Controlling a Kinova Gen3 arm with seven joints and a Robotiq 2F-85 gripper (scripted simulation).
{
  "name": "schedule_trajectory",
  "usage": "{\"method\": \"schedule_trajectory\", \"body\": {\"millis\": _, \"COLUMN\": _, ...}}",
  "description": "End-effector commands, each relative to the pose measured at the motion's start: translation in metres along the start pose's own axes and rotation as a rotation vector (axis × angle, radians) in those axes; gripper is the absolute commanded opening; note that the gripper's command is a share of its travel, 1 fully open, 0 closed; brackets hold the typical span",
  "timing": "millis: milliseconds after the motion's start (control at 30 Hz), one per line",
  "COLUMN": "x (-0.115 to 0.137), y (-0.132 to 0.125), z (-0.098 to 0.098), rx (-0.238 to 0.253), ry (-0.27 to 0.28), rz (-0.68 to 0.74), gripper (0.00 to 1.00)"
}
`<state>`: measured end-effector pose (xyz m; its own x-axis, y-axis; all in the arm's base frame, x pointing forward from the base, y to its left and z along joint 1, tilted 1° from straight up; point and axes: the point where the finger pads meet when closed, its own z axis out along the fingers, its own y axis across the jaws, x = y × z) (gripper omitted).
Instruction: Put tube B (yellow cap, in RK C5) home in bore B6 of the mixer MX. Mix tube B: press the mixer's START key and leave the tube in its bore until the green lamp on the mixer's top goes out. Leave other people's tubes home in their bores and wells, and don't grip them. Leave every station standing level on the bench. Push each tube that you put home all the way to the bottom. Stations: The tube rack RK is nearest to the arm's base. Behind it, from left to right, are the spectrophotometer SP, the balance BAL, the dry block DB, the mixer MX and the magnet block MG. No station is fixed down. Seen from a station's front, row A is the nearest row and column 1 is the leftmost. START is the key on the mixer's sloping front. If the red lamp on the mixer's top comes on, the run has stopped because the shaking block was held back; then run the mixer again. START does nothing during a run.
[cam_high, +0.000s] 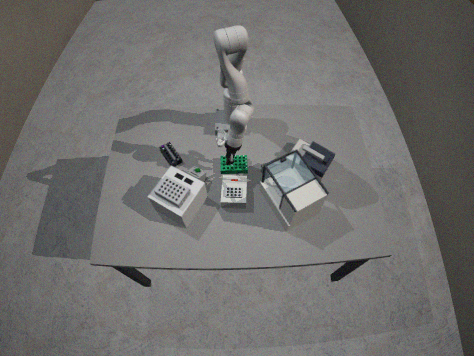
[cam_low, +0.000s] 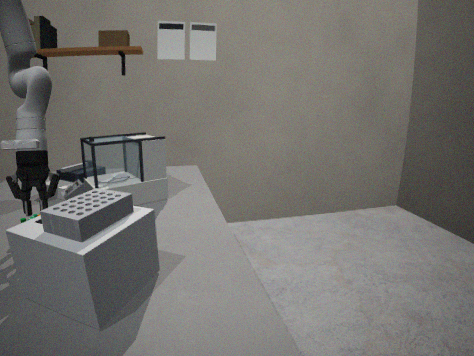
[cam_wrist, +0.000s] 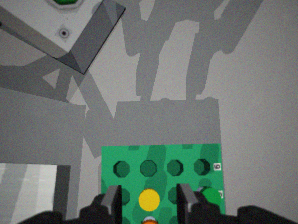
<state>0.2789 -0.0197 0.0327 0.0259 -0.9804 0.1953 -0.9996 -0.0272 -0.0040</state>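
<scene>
Tube B's yellow cap (cam_wrist: 149, 199) stands in the green rack RK (cam_wrist: 162, 182), also seen under the arm in the top view (cam_high: 234, 164). My gripper (cam_wrist: 149, 201) points straight down over the rack. Its two fingers stand on either side of the yellow cap with a gap on each side, so it is open around the cap and does not grip it. The gripper also shows in the top view (cam_high: 230, 158) and the exterior view (cam_low: 34, 200). The mixer MX (cam_high: 177, 192) is a white box with a grey block of bores (cam_low: 87, 212), left of the rack in the top view.
A green-capped tube (cam_wrist: 212, 196) and an orange-capped tube (cam_wrist: 149, 220) stand close to tube B in the rack. The dry block (cam_high: 234, 190) sits right behind the rack, and the glass-walled balance (cam_high: 297, 188) beside it. The black magnet block (cam_high: 170, 153) lies by the mixer.
</scene>
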Motion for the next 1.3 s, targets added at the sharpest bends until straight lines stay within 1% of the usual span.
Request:
{"method": "schedule_trajectory", "body": {"millis": 0, "x": 0.0, "y": 0.0, "z": 0.001, "rx": 0.001, "ry": 0.0, "rz": 0.0, "gripper": 0.42}}
{"method": "schedule_trajectory", "body": {"millis": 1267, "x": -0.003, "y": 0.0, "z": 0.012, "rx": 0.001, "ry": 0.0, "rz": 0.0, "gripper": 0.42}}
